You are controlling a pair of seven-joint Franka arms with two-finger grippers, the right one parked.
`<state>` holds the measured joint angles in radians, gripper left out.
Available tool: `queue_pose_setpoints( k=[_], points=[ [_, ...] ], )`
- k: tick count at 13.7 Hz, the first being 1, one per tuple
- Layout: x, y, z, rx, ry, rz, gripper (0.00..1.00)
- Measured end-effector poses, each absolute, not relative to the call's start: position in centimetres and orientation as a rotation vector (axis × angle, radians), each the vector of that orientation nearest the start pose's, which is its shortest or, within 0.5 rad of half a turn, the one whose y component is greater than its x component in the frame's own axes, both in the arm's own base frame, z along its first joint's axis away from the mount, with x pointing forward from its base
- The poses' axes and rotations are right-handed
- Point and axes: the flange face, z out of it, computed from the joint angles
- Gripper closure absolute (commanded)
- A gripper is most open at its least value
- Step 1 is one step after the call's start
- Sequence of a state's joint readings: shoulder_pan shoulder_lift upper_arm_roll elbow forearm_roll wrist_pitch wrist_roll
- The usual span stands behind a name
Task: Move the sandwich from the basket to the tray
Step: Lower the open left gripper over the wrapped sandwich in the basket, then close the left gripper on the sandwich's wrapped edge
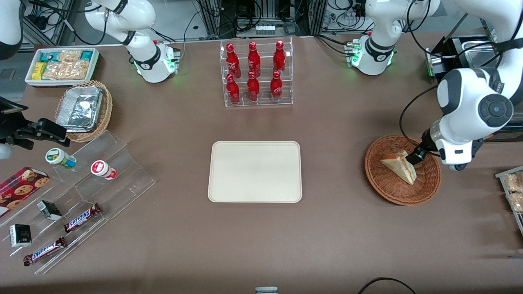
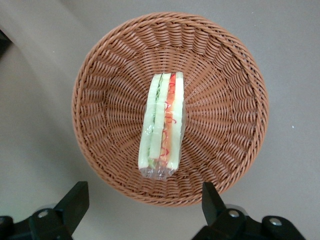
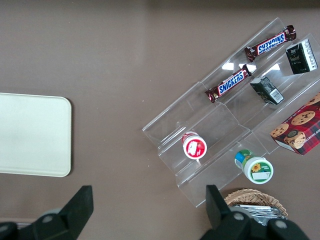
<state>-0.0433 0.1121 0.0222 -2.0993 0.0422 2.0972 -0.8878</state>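
Brown tabletop (image 1: 335, 228) carries everything. On it, the round reddish-brown wicker basket (image 2: 227, 90) holds the triangular wrapped sandwich (image 2: 162, 125) with red and green filling. Above it hovers the hand (image 2: 145, 210), fingers spread wide, gripping nothing. Nothing lies on the flat cream rectangular tray (image 1: 255, 171), so grasp, lift, carry and placement all remain.

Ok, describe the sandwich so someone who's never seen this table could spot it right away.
Start at the cream tray mid-table, then look toward the working arm's end for the reddish-brown wicker basket. Under the open gripper, the sandwich lies in it: a pale wrapped wedge, red and green filling, the only thing there.
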Motion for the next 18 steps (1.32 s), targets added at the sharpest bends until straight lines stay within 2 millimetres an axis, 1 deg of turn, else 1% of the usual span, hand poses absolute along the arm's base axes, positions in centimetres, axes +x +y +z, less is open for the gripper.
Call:
queue_pose_setpoints(
  k=[4, 9, 12, 18],
  points=[
    [54.3, -1.1, 32.1, -2.795, -1.27, 0.097, 0.0],
    [54.1, -1.3, 28.8, -2.795, -1.262, 0.109, 0.0],
    [53.6, -1.3, 27.5, -2.789, -1.258, 0.129, 0.0],
    [53.4, -1.2, 25.9, -2.779, -1.253, 0.16, 0.0]
  ],
)
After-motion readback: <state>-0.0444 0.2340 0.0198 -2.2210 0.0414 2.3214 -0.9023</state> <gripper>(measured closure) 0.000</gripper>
